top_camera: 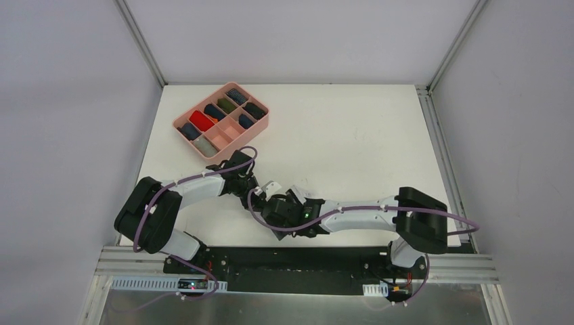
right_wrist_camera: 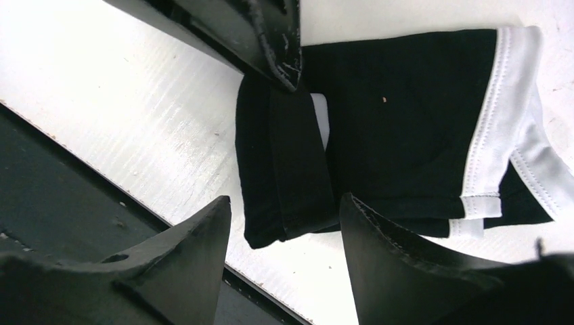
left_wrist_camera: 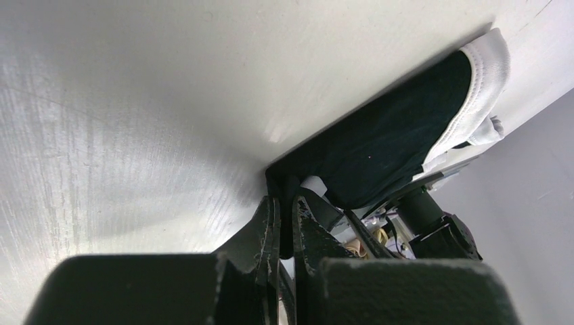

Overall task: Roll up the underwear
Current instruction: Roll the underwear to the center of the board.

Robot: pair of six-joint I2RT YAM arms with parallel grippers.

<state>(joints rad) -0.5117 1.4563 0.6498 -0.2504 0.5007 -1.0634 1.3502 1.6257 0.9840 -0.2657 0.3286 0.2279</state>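
The black underwear [right_wrist_camera: 399, 115] with a white seam lies flat on the white table close to its near edge, its left side folded over into a narrow strip [right_wrist_camera: 291, 162]. My left gripper [left_wrist_camera: 285, 206] is shut on the far end of that folded strip, and dark cloth shows between its fingers [right_wrist_camera: 274, 47]. My right gripper [right_wrist_camera: 284, 200] is open and hovers just above the strip's near corner, one finger on each side, touching nothing. In the top view both grippers [top_camera: 252, 186] [top_camera: 274, 202] meet at the table's front middle and cover the cloth.
A pink compartment tray [top_camera: 237, 140] with rolled items stands at the back left. The table's dark front edge [right_wrist_camera: 74, 196] runs just beside the cloth. Grey walls enclose the table on three sides.
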